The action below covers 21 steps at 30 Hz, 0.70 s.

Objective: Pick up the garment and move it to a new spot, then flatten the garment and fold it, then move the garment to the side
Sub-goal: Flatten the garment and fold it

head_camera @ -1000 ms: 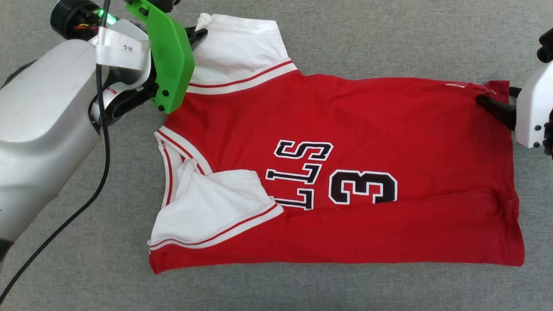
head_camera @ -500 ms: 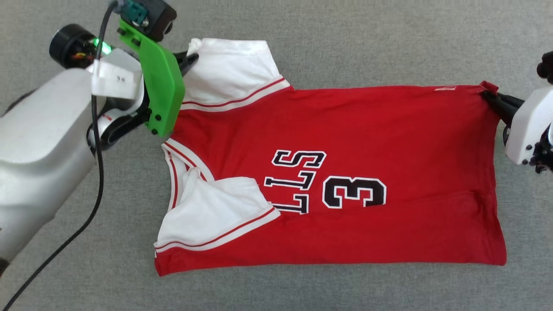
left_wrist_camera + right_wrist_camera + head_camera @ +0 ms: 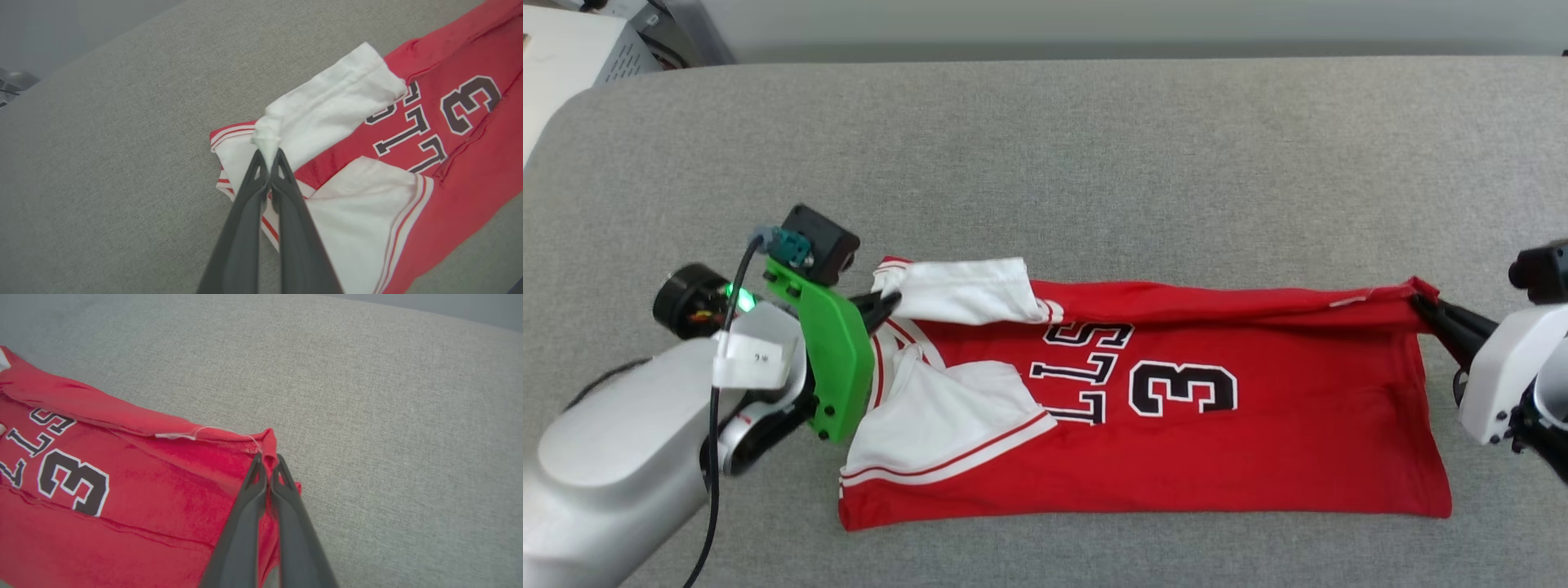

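The garment (image 3: pixel 1258 425), a red jersey with white sleeves and black lettering, lies sideways across the grey surface, collar end to the left. Its far long edge is lifted off the surface. My left gripper (image 3: pixel 890 304) is shut on the far white sleeve (image 3: pixel 327 110), pinching a bunch of white cloth at its fingertips (image 3: pixel 267 157). My right gripper (image 3: pixel 1421 309) is shut on the far hem corner (image 3: pixel 267 445) at the right end of the garment (image 3: pixel 122 490). The near white sleeve (image 3: pixel 947 416) rests folded over the chest.
The grey padded surface (image 3: pixel 1094 163) stretches wide behind the jersey, with its far edge near the top of the head view. A pale cabinet corner (image 3: pixel 572 41) stands past the surface's far left corner.
Right gripper closed on the hem corner. Both grippers raised the far edge and drew it toward me, so the jersey looks narrower. The head camera tilted up, showing more surface behind.
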{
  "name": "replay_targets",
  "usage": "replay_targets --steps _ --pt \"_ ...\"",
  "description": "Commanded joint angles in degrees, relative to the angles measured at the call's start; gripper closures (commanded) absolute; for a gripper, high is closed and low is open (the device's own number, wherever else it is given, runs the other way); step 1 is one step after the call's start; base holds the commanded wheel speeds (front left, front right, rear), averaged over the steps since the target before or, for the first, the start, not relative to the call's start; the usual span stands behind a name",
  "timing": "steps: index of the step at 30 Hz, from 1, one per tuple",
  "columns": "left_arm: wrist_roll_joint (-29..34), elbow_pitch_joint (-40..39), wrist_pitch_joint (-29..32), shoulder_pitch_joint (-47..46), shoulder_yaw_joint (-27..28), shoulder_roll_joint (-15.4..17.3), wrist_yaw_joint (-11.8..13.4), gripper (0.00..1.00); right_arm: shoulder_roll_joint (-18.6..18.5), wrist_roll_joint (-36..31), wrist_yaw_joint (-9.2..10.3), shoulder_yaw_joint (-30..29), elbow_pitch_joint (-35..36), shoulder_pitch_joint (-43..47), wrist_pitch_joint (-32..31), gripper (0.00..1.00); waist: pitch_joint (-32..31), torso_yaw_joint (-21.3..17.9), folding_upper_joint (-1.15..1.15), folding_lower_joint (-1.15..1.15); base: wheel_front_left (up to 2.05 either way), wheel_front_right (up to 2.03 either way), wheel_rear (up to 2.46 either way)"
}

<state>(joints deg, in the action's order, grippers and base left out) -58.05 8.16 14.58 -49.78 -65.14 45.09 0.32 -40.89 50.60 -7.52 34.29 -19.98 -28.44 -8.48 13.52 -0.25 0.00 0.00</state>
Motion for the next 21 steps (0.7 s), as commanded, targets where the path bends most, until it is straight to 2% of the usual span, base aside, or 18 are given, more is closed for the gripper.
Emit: replay_targets --steps 1,6,11,21 --pt "-1.05 -1.08 -0.55 2.34 -0.24 0.78 0.90 1.00 -0.13 -0.17 0.03 -0.27 0.74 2.04 0.51 1.00 -1.86 0.52 0.00 0.00 0.00 0.00 0.00" --pt "-3.02 -4.08 -2.32 8.49 -1.02 2.59 3.64 1.00 0.60 0.33 0.03 -1.54 2.11 8.22 0.90 1.00 -2.80 0.88 0.00 0.00 0.00 0.00 0.00" --pt "-4.38 -4.28 -3.92 12.64 -1.77 2.83 4.92 1.00 1.06 -0.11 0.03 -2.96 2.94 12.47 1.03 1.00 -2.66 1.16 0.00 0.00 0.00 0.00 0.00" --pt "-6.40 -1.08 -7.34 17.22 -2.23 0.58 5.28 1.00 3.41 -0.02 0.03 -4.46 2.68 17.58 -1.28 1.00 -1.51 1.02 0.00 0.00 0.00 0.00 0.00"
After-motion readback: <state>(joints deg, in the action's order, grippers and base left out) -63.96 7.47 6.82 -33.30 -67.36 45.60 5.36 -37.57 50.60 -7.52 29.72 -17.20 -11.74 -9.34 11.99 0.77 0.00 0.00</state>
